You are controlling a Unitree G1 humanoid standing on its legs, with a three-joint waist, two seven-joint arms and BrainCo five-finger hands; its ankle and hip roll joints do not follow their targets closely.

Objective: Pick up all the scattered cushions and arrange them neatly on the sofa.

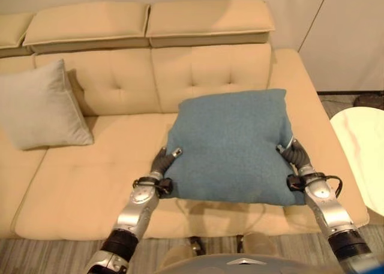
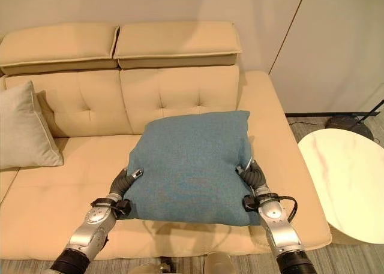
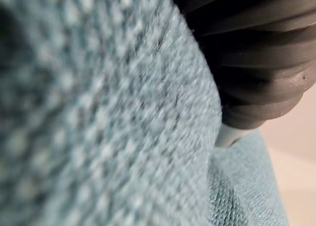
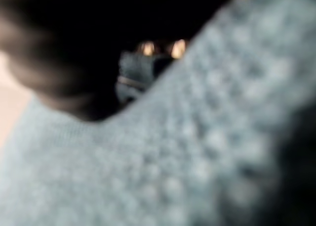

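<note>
Left hand: the left hand (image 1: 163, 160) presses the near left side of the blue cushion (image 1: 234, 145); the thumb lies on top, the fingers are tucked under the cloth, so I cannot tell whether they curl.
Right hand: the right hand (image 1: 294, 154) meets the cushion's right side the same way, its fingers hidden too.
Blue cushion: square, plump, coarse teal weave; held between both hands over the sofa's (image 1: 90, 184) front edge, towards its right end, apparently to keep it level.
Sofa: cream, smooth upholstery with tufted buttons on the backrest and at least three padded headrests above.
Grey cushion: a pale grey cushion (image 1: 39, 106) with a soft, matte cover leans upright against the backrest at the left end, already placed.
Side table: a round white table (image 2: 348, 184) stands beside the sofa's right arm.
</note>
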